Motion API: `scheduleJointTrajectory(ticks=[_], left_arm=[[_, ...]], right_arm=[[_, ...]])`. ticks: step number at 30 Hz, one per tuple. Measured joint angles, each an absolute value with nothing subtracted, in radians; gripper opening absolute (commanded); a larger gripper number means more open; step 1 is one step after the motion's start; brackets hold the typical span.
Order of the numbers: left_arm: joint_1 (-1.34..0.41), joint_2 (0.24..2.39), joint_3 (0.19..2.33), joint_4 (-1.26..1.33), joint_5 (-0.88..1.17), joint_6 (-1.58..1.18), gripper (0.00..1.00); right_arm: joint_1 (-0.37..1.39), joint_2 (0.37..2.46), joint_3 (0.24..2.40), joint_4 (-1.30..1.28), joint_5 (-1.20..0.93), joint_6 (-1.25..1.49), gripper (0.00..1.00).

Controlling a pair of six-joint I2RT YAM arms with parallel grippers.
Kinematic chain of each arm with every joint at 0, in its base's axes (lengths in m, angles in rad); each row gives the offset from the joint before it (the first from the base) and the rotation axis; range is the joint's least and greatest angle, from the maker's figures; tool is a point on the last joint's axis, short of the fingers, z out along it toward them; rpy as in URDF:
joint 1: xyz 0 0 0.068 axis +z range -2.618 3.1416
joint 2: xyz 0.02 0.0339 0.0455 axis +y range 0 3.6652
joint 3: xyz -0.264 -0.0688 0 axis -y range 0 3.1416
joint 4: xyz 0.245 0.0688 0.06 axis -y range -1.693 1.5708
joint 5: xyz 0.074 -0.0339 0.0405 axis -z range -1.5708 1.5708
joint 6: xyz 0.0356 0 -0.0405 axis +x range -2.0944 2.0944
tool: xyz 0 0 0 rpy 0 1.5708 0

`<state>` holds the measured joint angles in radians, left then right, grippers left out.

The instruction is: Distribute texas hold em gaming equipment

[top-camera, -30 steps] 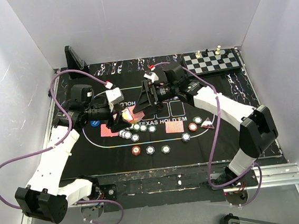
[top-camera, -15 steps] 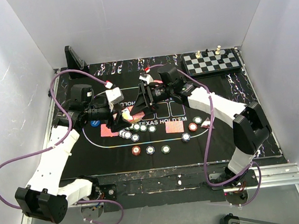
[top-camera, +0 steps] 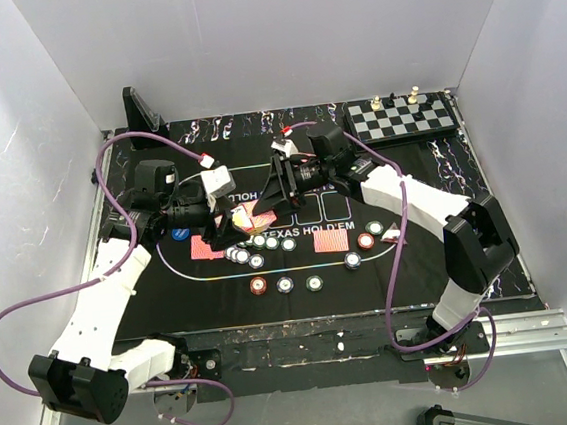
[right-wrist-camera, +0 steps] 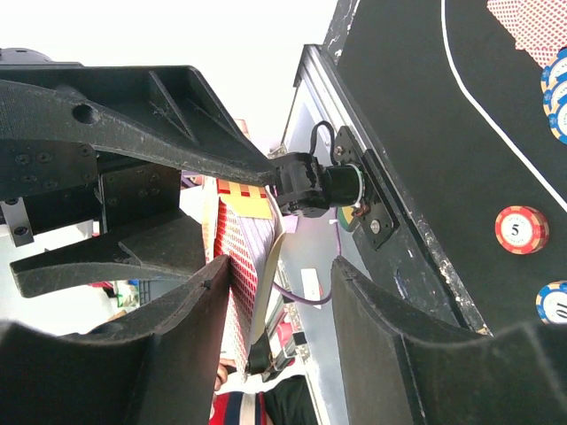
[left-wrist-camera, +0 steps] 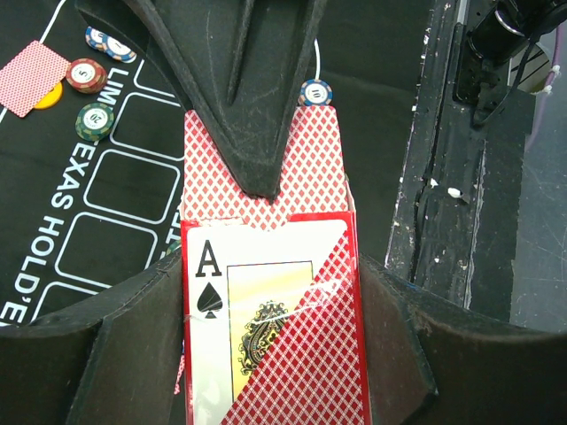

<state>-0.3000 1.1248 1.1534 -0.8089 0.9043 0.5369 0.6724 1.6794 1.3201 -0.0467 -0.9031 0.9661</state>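
My left gripper (top-camera: 226,219) (left-wrist-camera: 270,274) is shut on a red-patterned deck of playing cards (top-camera: 241,217) (left-wrist-camera: 270,345) with an ace of spades on its face. One red-backed card (left-wrist-camera: 266,168) sticks out of the deck's far end. A finger (left-wrist-camera: 239,88) of my right gripper (top-camera: 267,202) lies across that card's back. In the right wrist view the right gripper (right-wrist-camera: 282,266) is open around the deck's edge (right-wrist-camera: 237,292). Its left finger touches the deck and its right finger stands apart. Poker chips (top-camera: 256,243) (left-wrist-camera: 86,74) and single cards (top-camera: 205,248) (top-camera: 331,240) lie on the felt mat (top-camera: 419,260).
A chessboard (top-camera: 400,116) with pieces sits at the back right. A black stand (top-camera: 141,111) rises at the back left. A blue button disc (top-camera: 176,233) lies near the left arm. A small triangular marker (top-camera: 394,232) lies right of the chips.
My right gripper has shifted slightly left onto the deck's protruding card and its jaws have narrowed. The left gripper and deck have stayed put.
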Motion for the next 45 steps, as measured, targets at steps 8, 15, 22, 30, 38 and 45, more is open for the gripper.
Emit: scheduleJointTrajectory(ticks=[8,15,22,30,38,45], left_arm=[[-0.3,1.125,1.154,-0.81,0.904,0.53,0.0],[-0.3,1.125,1.155,-0.809,0.905,0.527,0.0],[-0.3,1.125,1.155,-0.808,0.905,0.522,0.0],[-0.3,1.125,1.157,-0.807,0.905,0.52,0.0],[-0.3,1.125,1.157,-0.806,0.905,0.52,0.0],[-0.3,1.125,1.158,-0.8,0.906,0.52,0.0]], right_arm=[[0.66,1.668,1.311,-0.033,-0.912,0.979,0.45],[0.641,1.646,1.292,-0.022,-0.915,0.982,0.41],[0.602,1.613,1.261,-0.026,-0.916,0.98,0.36],[0.574,1.595,1.26,-0.048,-0.917,0.966,0.23],[0.521,1.549,1.26,-0.092,-0.926,0.95,0.1],[0.409,1.524,1.261,-0.109,-0.95,0.942,0.04]])
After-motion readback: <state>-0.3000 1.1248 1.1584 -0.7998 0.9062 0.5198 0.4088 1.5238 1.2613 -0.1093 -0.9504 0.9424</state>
